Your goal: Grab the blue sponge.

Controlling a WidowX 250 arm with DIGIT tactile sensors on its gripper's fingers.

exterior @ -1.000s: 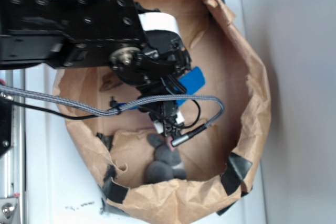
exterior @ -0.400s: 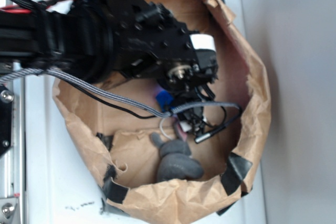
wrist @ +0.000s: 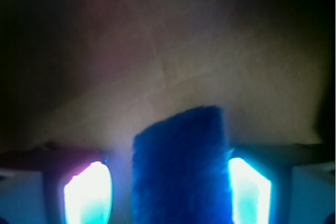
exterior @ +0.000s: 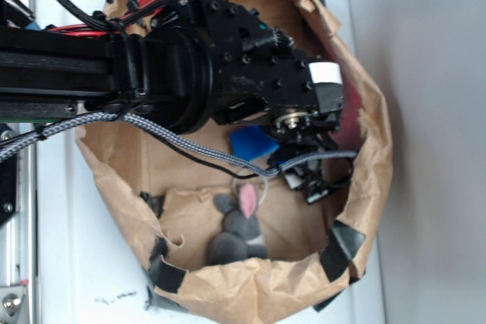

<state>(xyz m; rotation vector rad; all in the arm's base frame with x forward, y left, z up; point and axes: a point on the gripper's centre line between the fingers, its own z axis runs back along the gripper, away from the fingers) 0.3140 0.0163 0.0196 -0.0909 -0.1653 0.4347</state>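
The blue sponge (exterior: 254, 143) is inside the brown paper bag (exterior: 372, 149). Only its left end shows below the black arm; the rest is hidden under the wrist. My gripper (exterior: 310, 180) reaches down near the bag's right wall. In the wrist view the blue sponge (wrist: 181, 169) stands between my two glowing fingertips (wrist: 249, 190). The right one presses against it and the left one sits close beside it. The gripper (wrist: 168, 192) looks open around the sponge.
A grey plush mouse with a pink ear (exterior: 239, 233) lies at the bag's lower side, left of and below the gripper. A braided cable (exterior: 182, 146) crosses over the bag. Black tape patches (exterior: 345, 246) mark the bag's rim. The crumpled bag walls enclose the gripper closely.
The arm has swung right, deeper toward the bag's right wall, and the sponge's visible end has shifted right with it. The plush mouse has changed pose and its pink ear now shows.
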